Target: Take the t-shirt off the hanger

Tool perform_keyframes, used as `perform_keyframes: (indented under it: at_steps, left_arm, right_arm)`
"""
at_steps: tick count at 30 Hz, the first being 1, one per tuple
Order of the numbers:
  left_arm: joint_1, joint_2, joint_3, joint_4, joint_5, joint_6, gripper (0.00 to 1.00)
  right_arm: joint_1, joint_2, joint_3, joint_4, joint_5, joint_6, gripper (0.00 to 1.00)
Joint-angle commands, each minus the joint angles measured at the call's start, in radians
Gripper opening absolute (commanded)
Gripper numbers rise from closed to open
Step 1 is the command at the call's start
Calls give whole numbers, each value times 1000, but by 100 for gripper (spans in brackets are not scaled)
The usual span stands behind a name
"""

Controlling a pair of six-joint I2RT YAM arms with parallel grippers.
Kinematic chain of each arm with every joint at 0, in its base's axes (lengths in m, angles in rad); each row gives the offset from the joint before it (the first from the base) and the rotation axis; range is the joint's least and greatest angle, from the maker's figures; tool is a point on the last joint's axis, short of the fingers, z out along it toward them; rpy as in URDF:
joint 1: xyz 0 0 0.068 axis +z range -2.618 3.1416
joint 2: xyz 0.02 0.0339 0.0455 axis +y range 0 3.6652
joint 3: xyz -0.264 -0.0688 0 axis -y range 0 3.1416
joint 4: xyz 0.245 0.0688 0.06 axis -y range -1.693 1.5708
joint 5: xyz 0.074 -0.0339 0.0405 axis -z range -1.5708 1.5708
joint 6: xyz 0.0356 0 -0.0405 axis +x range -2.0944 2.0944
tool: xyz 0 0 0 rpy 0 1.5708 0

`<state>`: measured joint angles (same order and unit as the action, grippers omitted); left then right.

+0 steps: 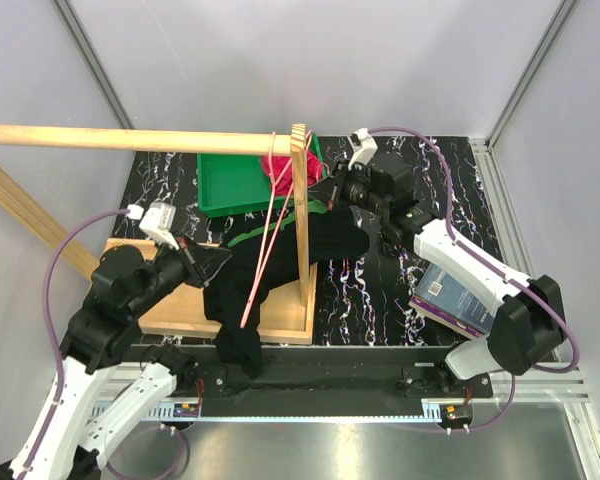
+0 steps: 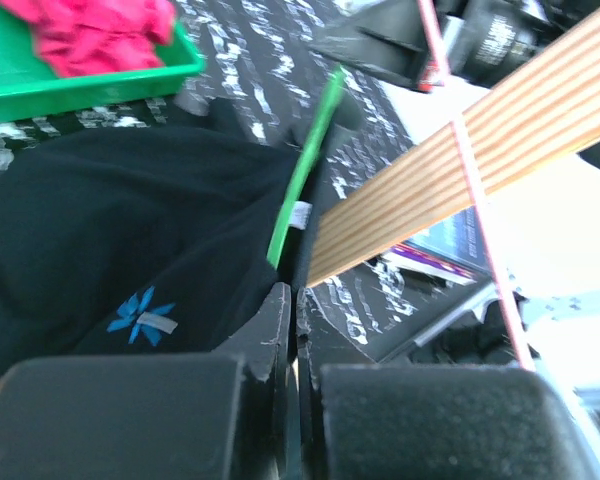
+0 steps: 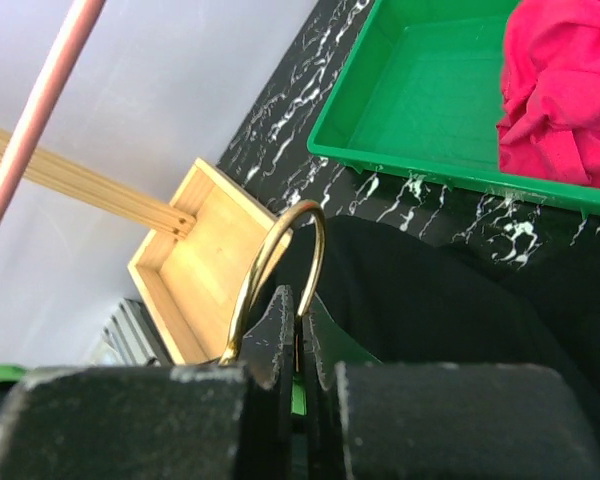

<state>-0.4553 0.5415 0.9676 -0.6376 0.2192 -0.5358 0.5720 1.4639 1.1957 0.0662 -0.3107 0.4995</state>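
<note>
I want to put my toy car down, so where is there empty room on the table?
Bare marbled table lies between the wooden base and the book, and left of the green tray. The middle is crowded: t-shirt, hanger, left gripper and right gripper meet there.

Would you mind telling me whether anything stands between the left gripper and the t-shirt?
Nothing visible does: the left gripper is shut on the t-shirt fabric, with the green hanger and wooden post just beyond it.
</note>
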Motion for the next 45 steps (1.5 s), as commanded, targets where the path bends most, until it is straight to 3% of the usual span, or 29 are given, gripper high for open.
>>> perform_keyframes:
  at_steps: [1, 4, 9, 14, 21, 22, 24, 25, 27, 29, 35, 38, 41, 45]
  left_arm:
    - [3, -93, 39, -86, -202, 45, 0]
    - [3, -130, 34, -132, -247, 49, 0]
    - [3, -173, -18, -143, -198, 20, 0]
    - [3, -146, -47, -106, -185, 4, 0]
    - [3, -20, 45, -14, -158, 20, 0]
    - [3, -8, 58, -8, -158, 22, 3]
    - [3, 11, 95, -8, -159, 31, 24]
    - [3, 6, 103, -10, -165, 30, 51]
    - [3, -18, 112, -13, -196, 11, 66]
    - [3, -41, 114, -48, -218, -18, 75]
    - [3, -115, 85, -80, -256, -79, 85]
    - [3, -62, 103, -51, -155, -70, 87]
    - [3, 4, 128, -7, 37, -69, 87]
    - [3, 92, 114, 33, 193, -70, 82]
  right_arm:
    - [-67, -74, -38, 87, 113, 47, 0]
    - [-83, -77, -39, 67, 130, 65, 0]
    - [-106, -62, -44, 70, 127, 114, 0]
    - [-106, -21, -12, 152, -16, 120, 0]
    - [-98, 59, 102, 107, -139, 62, 0]
    - [-97, 67, 111, 98, -157, 44, 0]
    - [-92, 81, 137, 77, -174, 22, 0]
    - [-86, 85, 143, 72, -188, 4, 0]
    - [-80, 88, 151, 66, -197, -15, 0]
    - [-77, 93, 154, 58, -200, -32, 0]
    - [-58, 111, 173, 50, -244, -53, 0]
    - [-23, 122, 196, 32, -254, -79, 0]
    - [14, 127, 212, 26, -237, -95, 0]
    - [41, 139, 217, 29, -220, -88, 0]
